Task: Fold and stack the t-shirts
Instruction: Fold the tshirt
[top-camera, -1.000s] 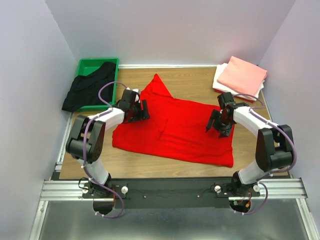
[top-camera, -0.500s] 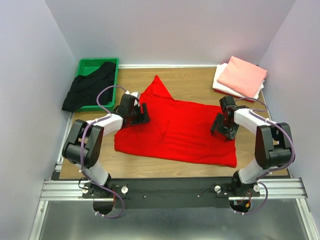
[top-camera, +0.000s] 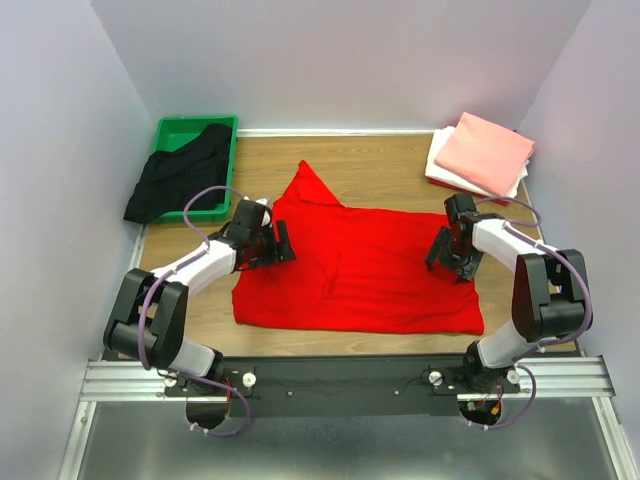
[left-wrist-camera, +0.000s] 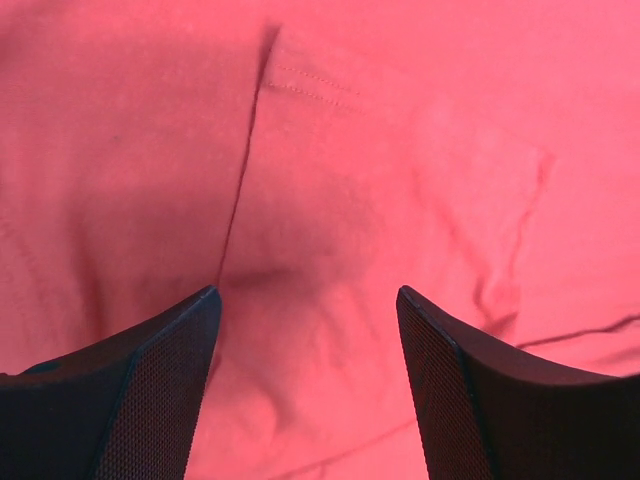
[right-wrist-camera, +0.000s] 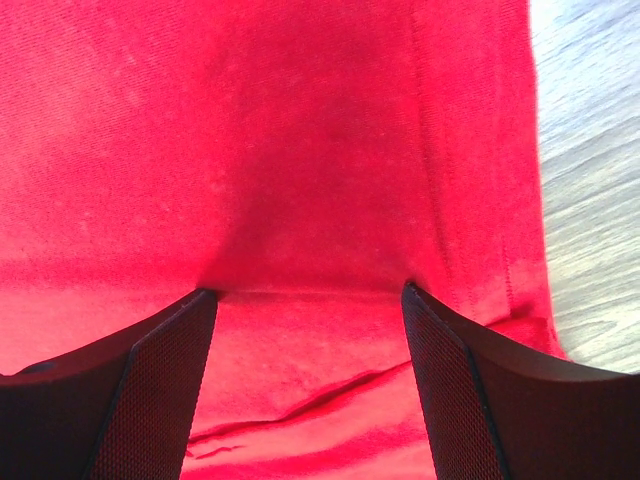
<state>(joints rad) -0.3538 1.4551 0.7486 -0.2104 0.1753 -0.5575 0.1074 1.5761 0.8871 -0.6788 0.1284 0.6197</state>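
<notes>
The bright red t-shirt (top-camera: 370, 265) lies spread on the wooden table, one sleeve pointing to the back. My left gripper (top-camera: 272, 243) is open, its fingers pressed down on the shirt's left part; red cloth (left-wrist-camera: 330, 200) fills its view. My right gripper (top-camera: 452, 255) is open and pressed on the shirt's right side near its hem (right-wrist-camera: 470, 180). The black t-shirt (top-camera: 178, 178) lies crumpled in the green tray. The salmon-pink shirt (top-camera: 484, 151) lies folded on top of the folded white one (top-camera: 441, 162) at the back right.
The green tray (top-camera: 173, 128) stands at the back left, the black shirt hanging over its left rim. Bare wood (top-camera: 390, 165) shows behind the red shirt. White walls close in left, back and right. The metal rail (top-camera: 340, 375) runs along the near edge.
The left gripper has slid toward the near edge and the right one a little to the right, and they have dragged the red shirt with them. The shirt now lies flatter and squarer to the table, its near hem closer to the edge.
</notes>
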